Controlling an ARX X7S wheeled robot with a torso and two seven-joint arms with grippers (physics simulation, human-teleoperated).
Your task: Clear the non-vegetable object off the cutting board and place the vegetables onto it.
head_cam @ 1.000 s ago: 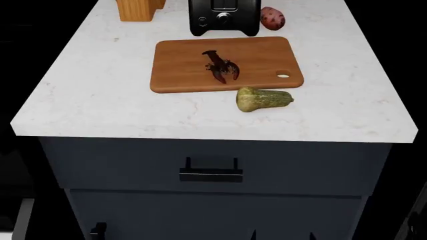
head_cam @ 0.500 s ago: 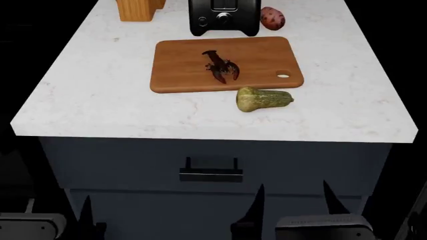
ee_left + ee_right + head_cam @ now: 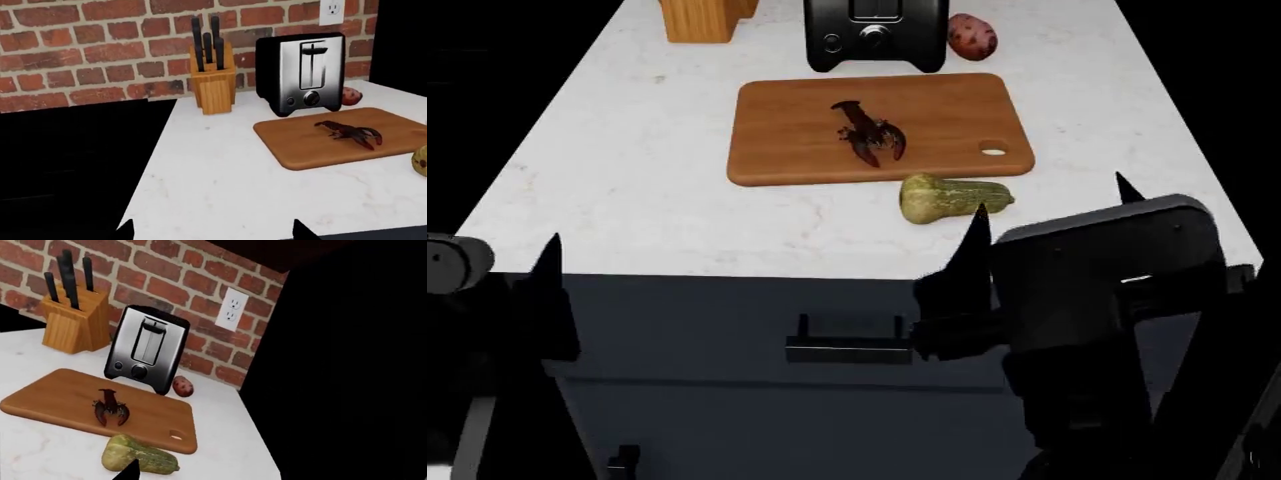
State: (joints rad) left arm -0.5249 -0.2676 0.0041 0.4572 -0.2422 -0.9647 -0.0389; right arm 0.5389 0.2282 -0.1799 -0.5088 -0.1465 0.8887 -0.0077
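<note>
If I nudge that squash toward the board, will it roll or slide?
The squash lies on its side on the counter, rounded all along, so it probably rolls. Its bulbous end is wider than its neck, so it would likely curve rather than travel straight. A grasp across the narrower neck seems safer than pushing.

Surface: white marbled countertop (image 3: 627,200) over dark blue drawers.
Centre: reddish-brown cutting board (image 3: 787,135) lying flat, oval hole toward the right.
Front of board: green-yellow squash (image 3: 948,198) on the stone, just beside the board's near edge.
Rear centre: black and steel toaster (image 3: 874,35), just behind the board.
Rear right: pinkish-red potato (image 3: 972,37), beside the toaster.
Rear left: light wooden knife block (image 3: 705,18).
</note>
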